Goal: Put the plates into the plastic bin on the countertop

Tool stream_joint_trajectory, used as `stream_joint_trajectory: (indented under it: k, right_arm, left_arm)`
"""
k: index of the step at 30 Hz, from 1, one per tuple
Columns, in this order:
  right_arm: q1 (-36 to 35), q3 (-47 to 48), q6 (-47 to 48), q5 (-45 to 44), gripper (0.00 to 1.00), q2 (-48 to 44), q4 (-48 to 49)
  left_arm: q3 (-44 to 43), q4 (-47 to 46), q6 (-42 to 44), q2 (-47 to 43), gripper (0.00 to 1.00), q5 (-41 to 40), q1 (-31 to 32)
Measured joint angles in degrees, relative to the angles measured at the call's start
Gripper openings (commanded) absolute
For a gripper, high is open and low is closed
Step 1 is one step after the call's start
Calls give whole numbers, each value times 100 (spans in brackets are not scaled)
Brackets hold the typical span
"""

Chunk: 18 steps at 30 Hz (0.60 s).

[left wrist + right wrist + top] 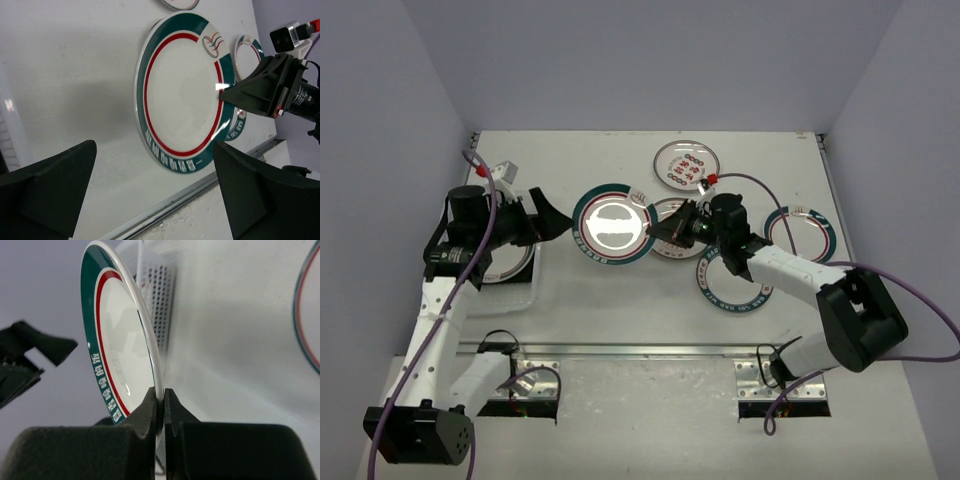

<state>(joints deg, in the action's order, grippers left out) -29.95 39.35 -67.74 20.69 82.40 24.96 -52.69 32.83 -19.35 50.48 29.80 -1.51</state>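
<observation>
Right tool [160, 399] is clenching the right-hand rim of the green-and-red banded plate [612, 225], holding it at the centre of the top view, apparently raised off the surface [620, 315]. Left tool [555, 218] is hanging released, jaws spread wide, just beside the plate's left rim. The plastic bin [533, 296] is sitting at the left of the frame beneath the left arm, one plate seemingly lying in it. To my eye a handover is shaping up. The left tool should be closing squarely over the rim before the right one is letting go, as such a thin-edge pinch is looking slippery.
</observation>
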Motion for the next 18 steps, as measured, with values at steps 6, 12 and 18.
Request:
stream_joint_trajectory:
  k: [6,12,18]
  right_arm:
    - [-104,70,173,1270,0,12,21]
    - [-176,306,192,1698,1,17,58]
    - [-155,402,253,1636,84,299,47]
  left_arm:
    - [361,-310,-44,341,77,734,10]
    - [516,-460,-155,492,7,984,10]
    - [473,-557,-379,328,0,753,33]
